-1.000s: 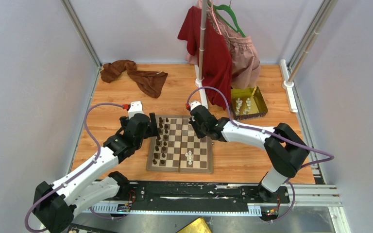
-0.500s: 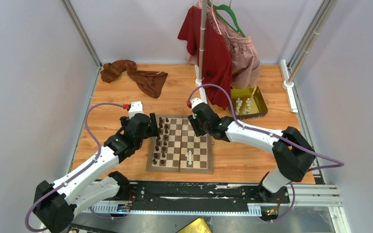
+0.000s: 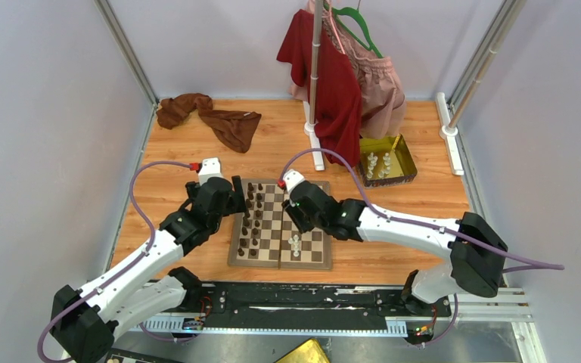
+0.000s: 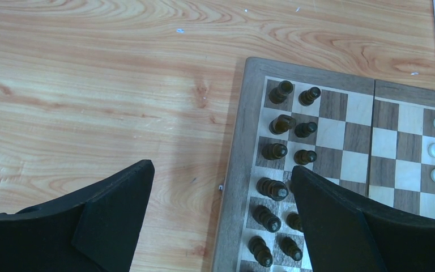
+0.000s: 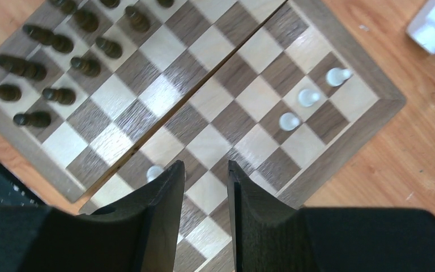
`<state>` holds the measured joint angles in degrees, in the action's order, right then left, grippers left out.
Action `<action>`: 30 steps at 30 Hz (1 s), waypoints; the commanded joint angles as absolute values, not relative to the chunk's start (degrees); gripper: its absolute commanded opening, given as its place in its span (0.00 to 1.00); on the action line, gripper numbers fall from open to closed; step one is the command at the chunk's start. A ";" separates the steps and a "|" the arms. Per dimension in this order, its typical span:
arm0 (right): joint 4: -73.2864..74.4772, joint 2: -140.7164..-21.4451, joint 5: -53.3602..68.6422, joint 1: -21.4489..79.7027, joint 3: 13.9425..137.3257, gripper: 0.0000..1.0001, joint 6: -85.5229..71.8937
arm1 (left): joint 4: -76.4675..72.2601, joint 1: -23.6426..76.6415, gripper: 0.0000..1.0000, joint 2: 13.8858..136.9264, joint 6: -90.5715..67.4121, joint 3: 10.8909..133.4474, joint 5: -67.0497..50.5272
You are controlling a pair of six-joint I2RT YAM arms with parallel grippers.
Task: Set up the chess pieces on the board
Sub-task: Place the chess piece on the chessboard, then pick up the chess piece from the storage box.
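Listing a chess set-up part done, item by item.

Board point(image 3: 272, 246): lies open and flat at the centre of the top view, on the wooden worktop point(image 3: 280, 140), within reach of both arms.

Dark pieces point(image 4: 283, 122): stand upright in two files along the board's left edge in the top view. In the left wrist view they run down the middle of the frame. They appear to be on their home rows, so that side looks close to finished.

White pieces point(image 5: 307, 97): three stand in a diagonal line at the upper right of the right wrist view, near the board's border. A fourth white piece point(image 5: 154, 171) stands at lower centre, just beside the right tool but apart from it. These are likely the start of the white rows, and most of those squares are bare.

Tray point(image 3: 406, 168): gold, at the right of the top view and well apart from the board. It holds more white figures point(image 3: 378, 161), probably the stock waiting to be carried over.

Right tool point(image 5: 204, 170): hangs over the board's white half with its jaws parted by a narrow gap. Board squares show between them and nothing is gripped. The small gap suits such tiny figures.

Left tool point(image 4: 221, 168): jaws spread wide and empty, straddling the board's border beside the dark files. It appears to be standing by.
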<state>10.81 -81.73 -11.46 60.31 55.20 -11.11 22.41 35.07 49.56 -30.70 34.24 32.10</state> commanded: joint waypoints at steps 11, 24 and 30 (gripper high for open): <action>14.18 -82.53 -14.94 67.78 51.61 0.37 -15.37 | 22.07 35.54 1.00 47.54 -31.65 32.79 32.82; 13.18 -84.60 -14.89 67.83 52.23 0.32 -15.09 | 22.06 35.56 1.00 47.20 -31.67 32.43 32.94; 12.83 -85.50 -14.69 67.75 52.79 0.32 -14.90 | 21.93 35.59 1.00 47.21 -31.73 32.17 33.02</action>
<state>13.28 -84.82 -13.58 67.00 51.90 -14.37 22.72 35.07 48.01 -30.87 32.93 32.12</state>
